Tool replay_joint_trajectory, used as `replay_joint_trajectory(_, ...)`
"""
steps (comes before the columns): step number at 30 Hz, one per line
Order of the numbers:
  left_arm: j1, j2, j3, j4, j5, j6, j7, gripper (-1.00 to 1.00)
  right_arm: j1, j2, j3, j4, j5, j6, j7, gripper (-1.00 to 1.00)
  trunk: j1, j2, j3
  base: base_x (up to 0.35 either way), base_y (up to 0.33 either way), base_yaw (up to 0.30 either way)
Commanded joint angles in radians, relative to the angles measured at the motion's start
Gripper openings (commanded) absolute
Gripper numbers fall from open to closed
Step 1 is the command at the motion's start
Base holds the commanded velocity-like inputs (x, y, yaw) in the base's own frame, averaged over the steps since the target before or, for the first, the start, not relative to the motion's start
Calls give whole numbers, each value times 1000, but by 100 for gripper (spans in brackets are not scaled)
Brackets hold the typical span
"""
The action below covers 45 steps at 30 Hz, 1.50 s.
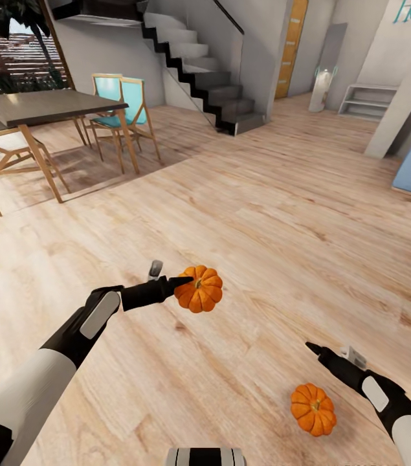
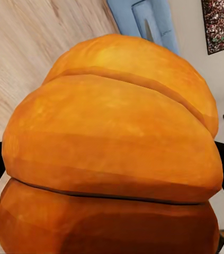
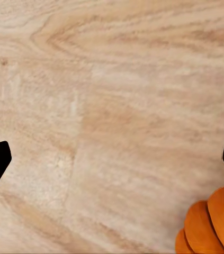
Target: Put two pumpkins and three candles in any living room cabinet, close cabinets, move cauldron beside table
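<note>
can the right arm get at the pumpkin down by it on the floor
Probably yes. The right gripper hangs open just above the wood floor, and the loose pumpkin sits close beside it with nothing between them; it shows at the edge of the right wrist view.

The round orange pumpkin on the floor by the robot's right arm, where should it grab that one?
Probably around its fat ribbed middle, coming straight down from above. The round orange pumpkin sits upright on the pale wooden floor, stem up, with bare boards all around it. The right end effector is open beside it, not yet over it. The stem looks too small to pinch safely.
</note>
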Motion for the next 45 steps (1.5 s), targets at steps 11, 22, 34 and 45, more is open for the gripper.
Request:
replay_joint_trajectory(11,0,-5,0,31,1,0,0,-100,0,-3,0,1,-2,-2,3,100,0,0,0,0,0,-245)
replay_joint_trajectory(22,0,-6,0,31,1,-1,0,-100,0,-6,-2,1,-6,0,12,100,0,0,5,0,0,-283)
replay_joint_trajectory(34,0,-5,0,31,1,-1,0,-100,0,-6,-2,30,-6,0,13,100,0,0,10,0,0,-283)
replay_joint_trajectory(45,0,-5,0,31,1,-1,0,-100,0,-6,-2,31,-6,-2,12,100,0,0,17,0,0,-283)
